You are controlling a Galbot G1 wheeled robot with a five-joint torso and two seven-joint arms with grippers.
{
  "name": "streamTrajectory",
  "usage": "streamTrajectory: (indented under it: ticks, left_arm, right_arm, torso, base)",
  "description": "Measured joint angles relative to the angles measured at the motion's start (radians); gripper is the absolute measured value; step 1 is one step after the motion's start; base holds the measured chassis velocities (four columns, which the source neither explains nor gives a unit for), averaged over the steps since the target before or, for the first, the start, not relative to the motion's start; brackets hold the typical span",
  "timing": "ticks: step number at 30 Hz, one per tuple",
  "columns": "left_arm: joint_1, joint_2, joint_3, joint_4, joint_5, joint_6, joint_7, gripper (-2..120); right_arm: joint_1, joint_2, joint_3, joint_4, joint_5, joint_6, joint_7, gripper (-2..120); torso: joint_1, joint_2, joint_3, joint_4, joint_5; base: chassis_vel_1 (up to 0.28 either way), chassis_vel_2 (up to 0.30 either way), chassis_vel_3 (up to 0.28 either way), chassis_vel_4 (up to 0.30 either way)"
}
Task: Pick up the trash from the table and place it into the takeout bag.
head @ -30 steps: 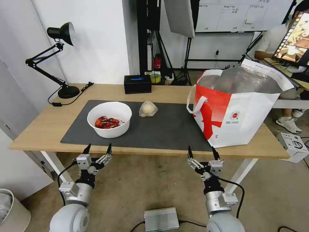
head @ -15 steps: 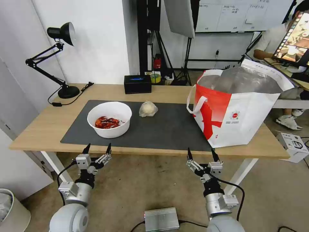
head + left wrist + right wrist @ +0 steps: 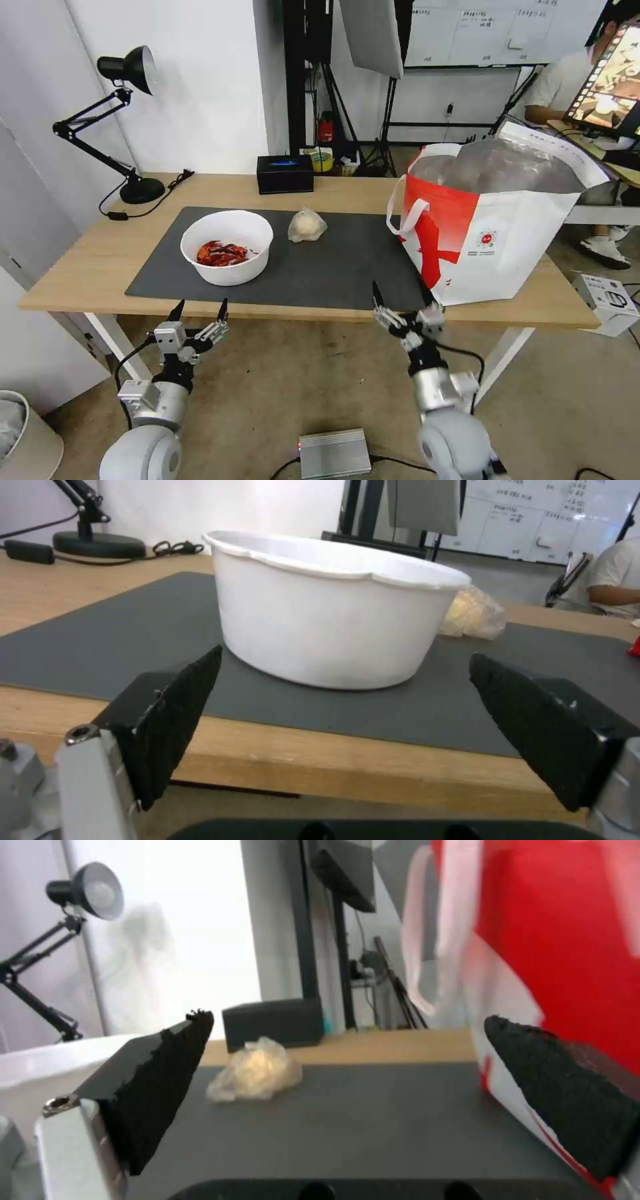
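Your left gripper [image 3: 199, 309] sits low on your left side, arm upright, black fingers [image 3: 175, 715] spread wide, holding nothing. Your right gripper [image 3: 399, 295] stands higher on your right side, wrist tilted toward centre, fingers [image 3: 160, 1075] also spread wide, holding nothing.

White bowl [image 3: 227, 247] of red shells and wrapped lump [image 3: 307, 225] beside takeout bag [image 3: 490, 230].

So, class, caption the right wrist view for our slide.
Open right gripper faces plastic-wrapped lump on grey mat, takeout bag beside.

Black desk lamp [image 3: 127, 73] — black tissue box [image 3: 285, 174] behind mat.
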Motion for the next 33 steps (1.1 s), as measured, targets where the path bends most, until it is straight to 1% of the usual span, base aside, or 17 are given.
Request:
streamTrajectory:
  ticks: [1,4,5,9,10,12,15,18,19,20,22,24,26,27,30,31,33]
  left_arm:
    - [0.000,0.000,0.000,0.000,0.000,0.000,0.000,100]
    - [0.004,-0.006,-0.004,-0.007,0.000,0.000,0.000,100]
    - [0.004,-0.006,-0.004,-0.007,0.000,0.000,0.000,100]
    - [0.009,-0.010,-0.013,-0.008,0.002,-0.002,0.000,100]
    - [0.009,-0.010,-0.013,-0.008,0.002,-0.002,0.000,100]
    - [0.010,-0.011,-0.015,-0.007,0.001,-0.011,0.000,100]
    - [0.011,-0.011,-0.016,-0.007,0.000,-0.014,0.000,100]
    - [0.015,-0.012,-0.027,-0.012,-0.007,-0.016,0.000,100]
    - [0.015,-0.012,-0.027,-0.012,-0.007,-0.016,0.000,100]
    - [0.016,-0.011,-0.031,-0.012,-0.010,-0.016,0.000,100]
    - [0.017,-0.009,-0.039,-0.012,-0.014,-0.016,0.001,100]
    - [0.018,-0.008,-0.041,-0.012,-0.016,-0.016,0.001,100]
    - [0.019,-0.006,-0.045,-0.007,-0.017,-0.017,0.002,100]
    - [0.019,-0.006,-0.045,-0.007,-0.017,-0.017,0.002,100]
    - [0.019,-0.007,-0.047,-0.003,-0.021,-0.018,0.004,100]
    - [0.019,-0.007,-0.047,-0.003,-0.021,-0.018,0.004,100]
    - [0.015,-0.005,-0.047,0.001,-0.029,-0.018,0.005,100]
  right_arm:
    - [0.000,0.000,0.000,0.000,0.000,0.000,0.000,100]
    - [0.101,-0.011,-0.033,-0.068,0.031,0.003,-0.013,100]
    - [0.101,-0.011,-0.033,-0.068,0.031,0.003,-0.013,100]
    - [0.249,-0.011,-0.091,-0.177,0.064,0.005,-0.032,100]
    - [0.249,-0.011,-0.091,-0.177,0.064,0.005,-0.032,100]
    - [0.322,-0.004,-0.126,-0.231,0.081,0.002,-0.029,100]
    - [0.361,-0.001,-0.145,-0.259,0.088,-0.001,-0.025,100]
    - [0.465,0.005,-0.203,-0.352,0.102,-0.005,-0.014,100]
    - [0.465,0.005,-0.203,-0.352,0.102,-0.005,-0.014,100]
    - [0.497,0.009,-0.219,-0.381,0.110,-0.005,-0.012,100]
    - [0.558,0.011,-0.245,-0.429,0.129,-0.019,-0.013,100]
    - [0.586,0.011,-0.257,-0.448,0.139,-0.029,-0.016,100]
    - [0.666,0.012,-0.292,-0.515,0.163,-0.046,-0.024,100]
    - [0.666,0.012,-0.292,-0.515,0.163,-0.046,-0.024,100]
    - [0.763,0.034,-0.336,-0.623,0.177,-0.057,-0.017,100]
    - [0.763,0.034,-0.336,-0.623,0.177,-0.057,-0.017,100]
    - [0.819,0.059,-0.361,-0.694,0.185,-0.059,-0.010,100]
  torso:
    - [0.000,0.000,0.000,0.0000,0.0000]
    - [0.000,0.000,0.000,-0.0001,0.0000]
    - [0.000,0.000,0.000,-0.0001,0.0000]
    - [0.000,0.000,0.000,-0.0001,0.0000]
    - [0.000,0.000,0.000,-0.0001,0.0000]
    - [0.000,0.000,0.000,-0.0001,0.0000]
    - [0.000,0.000,0.000,0.0000,0.0000]
    - [0.000,0.000,0.000,-0.0001,0.0000]
    - [0.000,0.000,0.000,-0.0001,0.0000]
    - [0.000,0.000,0.000,-0.0001,-0.0001]
    - [0.000,0.000,0.000,0.0000,0.0000]
    - [0.000,0.000,0.000,-0.0002,-0.0001]
    - [0.000,0.000,0.000,0.0000,-0.0001]
    - [0.000,0.000,0.000,0.0000,-0.0001]
    - [0.000,0.000,0.000,0.0000,-0.0001]
    - [0.000,0.000,0.000,0.0000,-0.0001]
    - [0.000,0.000,0.000,-0.0002,-0.0001]
  base:
    - [0.000,0.000,0.000,0.000]
    - [0.000,0.000,0.000,0.000]
    - [0.000,0.000,0.000,0.000]
    - [0.000,0.000,0.000,0.000]
    - [0.000,0.000,0.000,0.000]
    - [0.000,0.000,0.000,0.000]
    - [0.000,0.000,0.000,0.000]
    - [0.000,0.000,0.000,0.000]
    - [0.000,0.000,0.000,0.000]
    - [0.000,0.000,0.000,0.000]
    - [0.000,0.000,0.000,0.000]
    - [0.000,0.000,0.000,0.000]
    - [0.000,0.000,0.000,0.000]
    - [0.000,0.000,0.000,0.000]
    - [0.000,0.000,0.000,0.000]
    - [0.000,0.000,0.000,0.000]
    - [0.000,0.000,0.000,0.000]
